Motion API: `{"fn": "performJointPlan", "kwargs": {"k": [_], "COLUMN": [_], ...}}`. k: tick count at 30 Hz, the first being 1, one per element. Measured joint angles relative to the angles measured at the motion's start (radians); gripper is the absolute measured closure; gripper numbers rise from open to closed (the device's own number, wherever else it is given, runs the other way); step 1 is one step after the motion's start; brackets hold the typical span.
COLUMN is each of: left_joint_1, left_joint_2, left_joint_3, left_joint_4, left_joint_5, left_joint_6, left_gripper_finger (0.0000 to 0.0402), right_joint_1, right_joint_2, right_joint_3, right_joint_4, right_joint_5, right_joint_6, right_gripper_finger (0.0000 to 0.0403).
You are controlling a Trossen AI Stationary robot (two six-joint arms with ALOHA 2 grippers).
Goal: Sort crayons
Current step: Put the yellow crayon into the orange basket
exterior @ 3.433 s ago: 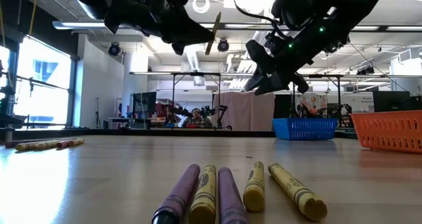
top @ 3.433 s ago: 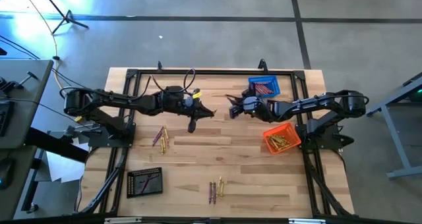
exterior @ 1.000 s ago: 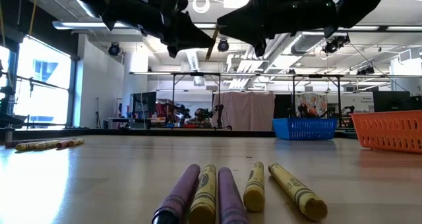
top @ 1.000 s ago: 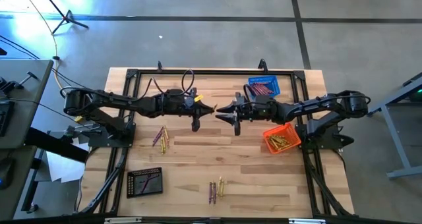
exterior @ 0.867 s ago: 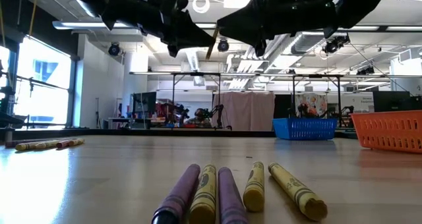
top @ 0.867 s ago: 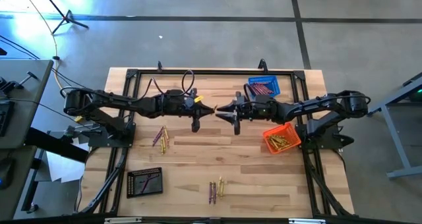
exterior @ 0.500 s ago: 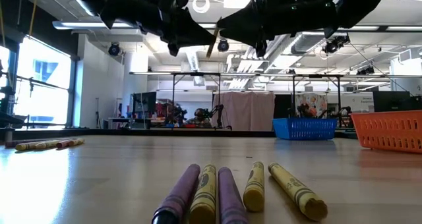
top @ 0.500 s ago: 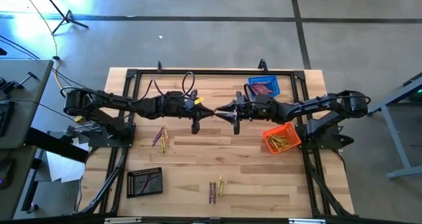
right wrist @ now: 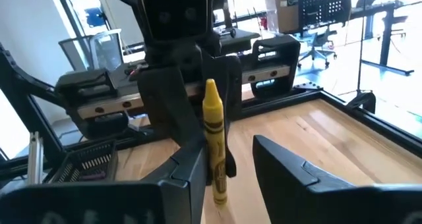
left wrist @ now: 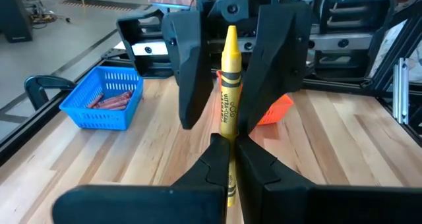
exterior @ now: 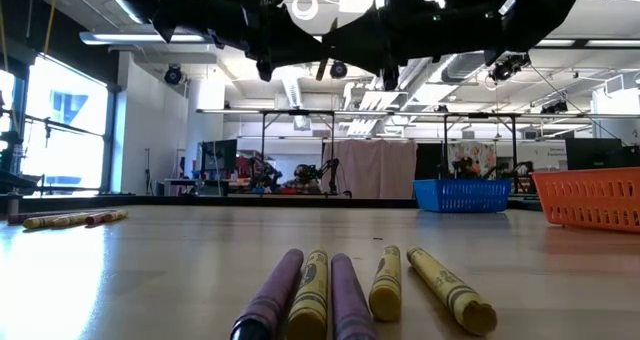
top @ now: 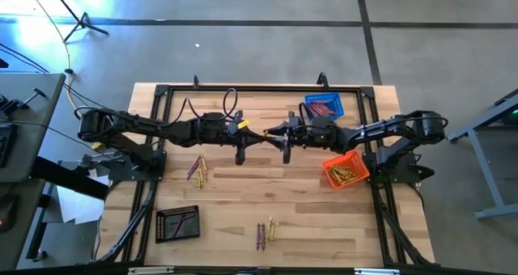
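A: Where was the yellow crayon held?

B: Above mid-table, clamped at its lower end by the left gripper. The right gripper was spread around its upper half, seemingly not yet touching.

A: How was it judged to handle?

B: Light, stiff, waxy, easily snapped. The free paper-wrapped upper half was judged best gripped, gently.
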Motion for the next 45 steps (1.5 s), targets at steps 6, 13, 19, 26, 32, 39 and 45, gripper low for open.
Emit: {"fn": "performJointPlan", "kwargs": {"k": [6, 13, 19, 26, 32, 39, 45], "left_joint_1": [-0.002, -0.001, -0.002, -0.002, -0.002, -0.002, 0.000], "left_joint_2": [0.000, 0.000, 0.000, 0.000, -0.002, -0.001, -0.001], "left_joint_3": [0.000, 0.000, 0.000, 0.000, 0.000, 0.000, 0.000], "left_joint_4": [0.000, -0.002, 0.008, 0.012, 0.024, 0.014, 0.009], "left_joint_5": [0.000, -0.002, -0.022, -0.085, -0.100, -0.125, -0.148], "left_joint_6": [0.000, 0.000, 0.000, 0.001, 0.037, 0.063, 0.063], "left_gripper_finger": [0.0399, 0.0399, 0.0399, 0.0399, 0.0381, 0.0329, 0.0301], "right_joint_1": [-0.005, -0.004, 0.003, -0.013, -0.051, -0.062, -0.040], "right_joint_2": [0.001, 0.001, 0.000, -0.008, -0.090, -0.287, -0.485], "right_joint_3": [0.000, 0.000, 0.000, 0.002, -0.001, 0.000, 0.000], "right_joint_4": [0.053, 0.061, 0.065, 0.037, -0.173, -0.549, -1.054], "right_joint_5": [-0.004, -0.006, 0.002, 0.000, 0.013, 0.073, 0.126], "right_joint_6": [0.000, -0.002, -0.030, -0.022, -0.019, 0.011, 0.239], "right_gripper_finger": [0.0295, 0.0381, 0.0391, 0.0391, 0.0392, 0.0392, 0.0392]}}
